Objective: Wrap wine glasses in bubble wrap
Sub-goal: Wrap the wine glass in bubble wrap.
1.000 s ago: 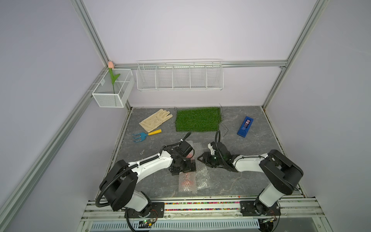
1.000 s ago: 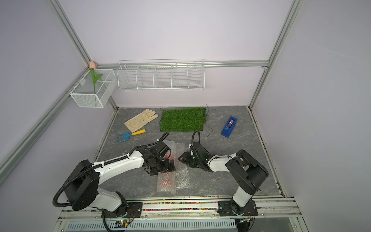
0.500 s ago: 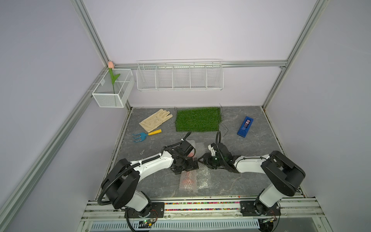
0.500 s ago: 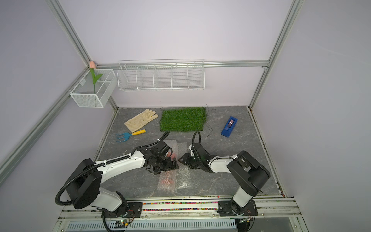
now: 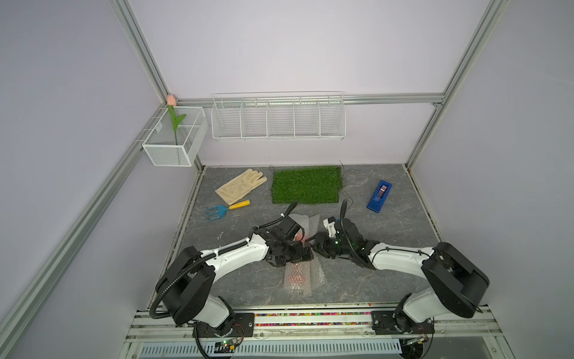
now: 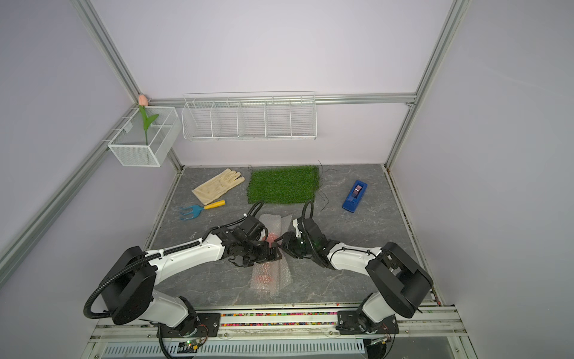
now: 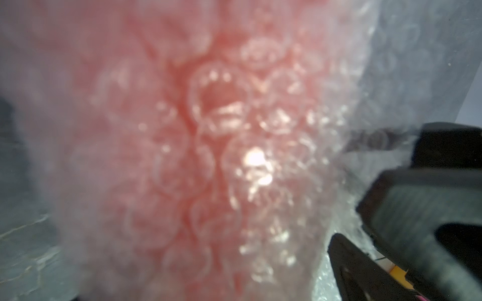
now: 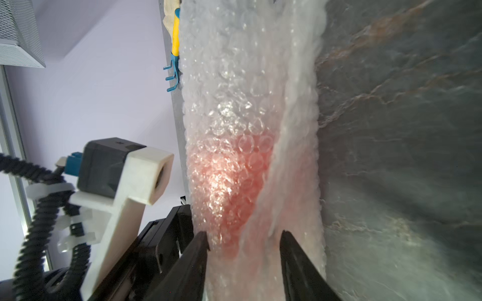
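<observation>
On the table point(image 5: 388, 279), just robot-side of the grass mat point(image 5: 306, 183), the bubble wrap point(image 5: 299, 276) is lying rolled around the goblet point(image 8: 229, 187). Finishing well probably means keeping the film taut. The right end effector point(image 8: 242, 237) is clasping the roll, half-closed; the left end effector point(image 5: 299, 254) is gaping wide beside it.

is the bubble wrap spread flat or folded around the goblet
Folded around it: the bubble wrap forms a narrow bundle, and the goblet shows only as red through the film.
</observation>
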